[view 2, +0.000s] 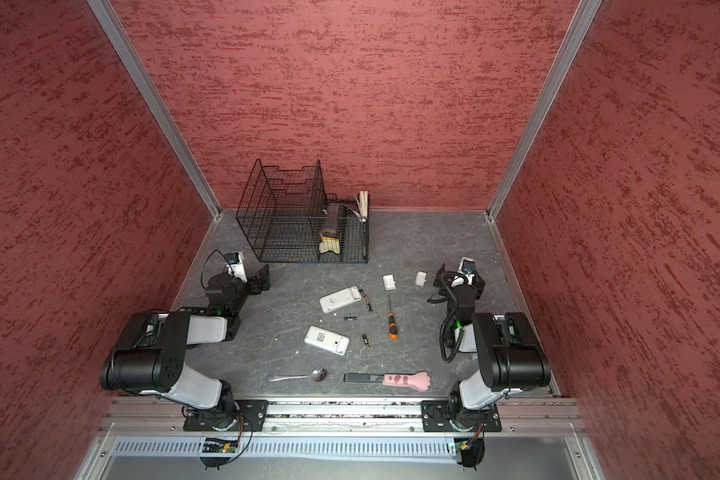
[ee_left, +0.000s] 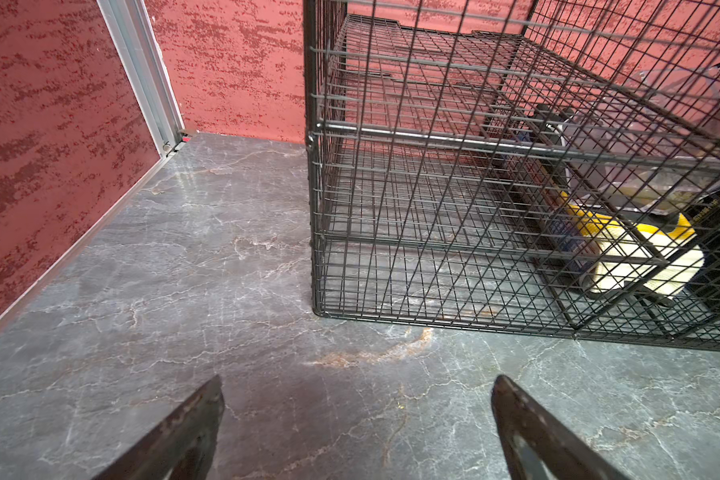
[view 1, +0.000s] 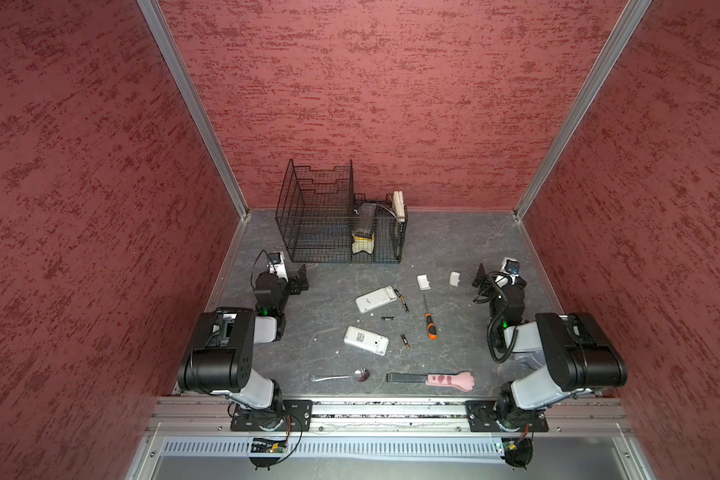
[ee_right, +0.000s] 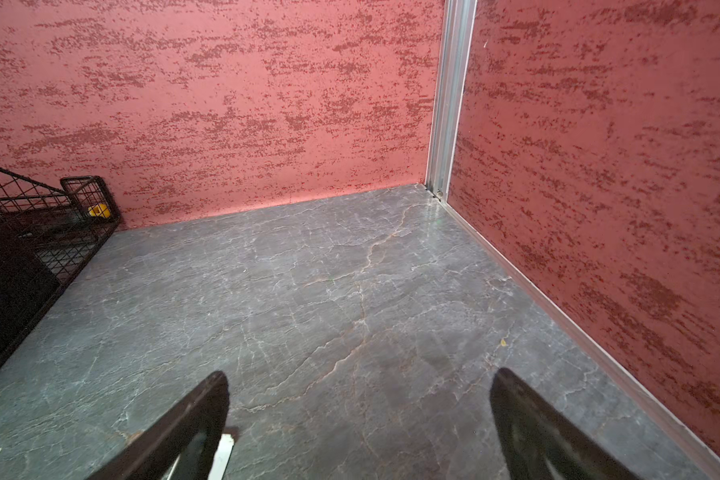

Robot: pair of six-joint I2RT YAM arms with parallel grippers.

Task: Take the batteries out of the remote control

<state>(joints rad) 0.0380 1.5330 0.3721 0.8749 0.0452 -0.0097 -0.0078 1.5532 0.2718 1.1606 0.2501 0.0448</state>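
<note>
1. Left gripper: the jaws stand wide apart with nothing between them. It sits on the left side of the table, over bare surface, just in front of the near-left corner of the wire basket.

2. Right gripper: the jaws stand wide apart and grip nothing. It sits on the right side of the table and faces the far-right corner. A small white cover lies just to its left. A second cover lies further left.

3. Batteries: all four lie loose on the table in the centre, well apart from both grippers.
   - Two lie roughly end to end, just right of the far remote control.
   - One lies between the far remote control and the near remote control.
   - One lies just right of the near remote control.

4. Screwdriver: it lies right of the batteries, with the orange-and-black handle toward the near side.

5. Near edge: a spoon lies on the left, with a pink paw-shaped tool to its right.
</note>
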